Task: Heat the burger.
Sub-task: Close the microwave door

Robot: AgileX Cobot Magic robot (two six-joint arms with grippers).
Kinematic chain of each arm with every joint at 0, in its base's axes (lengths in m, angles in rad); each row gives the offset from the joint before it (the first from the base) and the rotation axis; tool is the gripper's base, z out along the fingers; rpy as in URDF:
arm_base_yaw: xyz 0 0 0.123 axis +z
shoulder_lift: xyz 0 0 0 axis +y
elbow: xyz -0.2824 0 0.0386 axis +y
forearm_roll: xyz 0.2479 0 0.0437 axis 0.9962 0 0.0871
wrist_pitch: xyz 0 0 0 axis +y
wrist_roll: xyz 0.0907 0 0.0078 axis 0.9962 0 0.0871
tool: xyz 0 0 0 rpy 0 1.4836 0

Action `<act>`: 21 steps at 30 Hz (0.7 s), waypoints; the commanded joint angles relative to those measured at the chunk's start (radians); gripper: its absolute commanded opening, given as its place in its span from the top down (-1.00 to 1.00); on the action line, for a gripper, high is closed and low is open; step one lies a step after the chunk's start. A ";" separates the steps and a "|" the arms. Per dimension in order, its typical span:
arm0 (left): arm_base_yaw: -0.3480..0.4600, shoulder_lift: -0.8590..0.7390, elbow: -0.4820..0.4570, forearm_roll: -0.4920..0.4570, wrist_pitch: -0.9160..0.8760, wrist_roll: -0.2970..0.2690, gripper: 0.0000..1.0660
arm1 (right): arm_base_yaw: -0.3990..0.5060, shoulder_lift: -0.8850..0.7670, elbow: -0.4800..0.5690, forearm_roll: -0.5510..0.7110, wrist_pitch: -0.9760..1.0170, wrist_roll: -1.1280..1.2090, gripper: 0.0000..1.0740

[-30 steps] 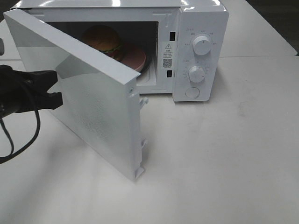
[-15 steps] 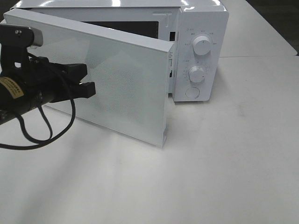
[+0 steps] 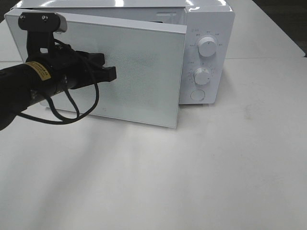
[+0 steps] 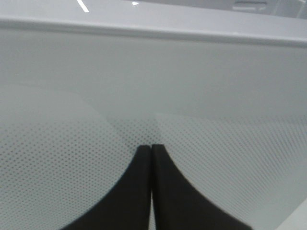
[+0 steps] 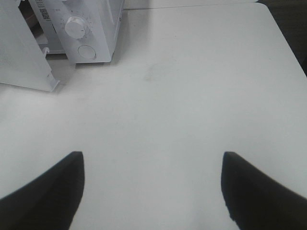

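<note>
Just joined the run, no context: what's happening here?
The left pincer, shut, is against the outer face of the microwave door. The door is almost closed but not latched: its latch edge stands off the microwave body. The right pincer is open above the table, holding nothing. The burger isn't visible in any view.

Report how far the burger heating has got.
Done: nothing checkable, since the door hides the burger. In hand: the left gripper, shut, presses against the door, which stands slightly ajar in the right wrist view. Left: latch it, then set the knobs, which nothing is touching.
</note>
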 commanded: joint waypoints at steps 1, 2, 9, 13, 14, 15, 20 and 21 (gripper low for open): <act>-0.006 0.024 -0.052 -0.010 0.030 -0.001 1.00 | -0.006 -0.026 0.001 -0.003 -0.008 -0.006 -0.40; -0.006 0.039 -0.070 -0.010 0.036 -0.001 1.00 | -0.006 -0.026 0.001 -0.003 -0.008 -0.006 -0.40; -0.006 0.087 -0.145 -0.018 0.060 -0.002 1.00 | -0.006 -0.026 0.001 -0.003 -0.008 -0.006 -0.40; -0.006 0.109 -0.178 -0.018 0.060 -0.005 1.00 | -0.006 -0.026 0.001 -0.003 -0.008 -0.006 -0.40; -0.014 0.122 -0.201 -0.026 0.062 -0.001 1.00 | -0.006 -0.026 0.001 -0.003 -0.008 -0.006 -0.40; -0.014 0.122 -0.201 -0.026 0.062 -0.001 1.00 | -0.006 -0.026 0.001 -0.003 -0.008 -0.006 -0.40; -0.041 0.168 -0.276 -0.048 0.099 0.003 1.00 | -0.006 -0.026 0.001 -0.003 -0.008 -0.006 -0.40; -0.041 0.168 -0.276 -0.048 0.099 0.003 1.00 | -0.006 -0.026 0.001 -0.003 -0.008 -0.006 -0.40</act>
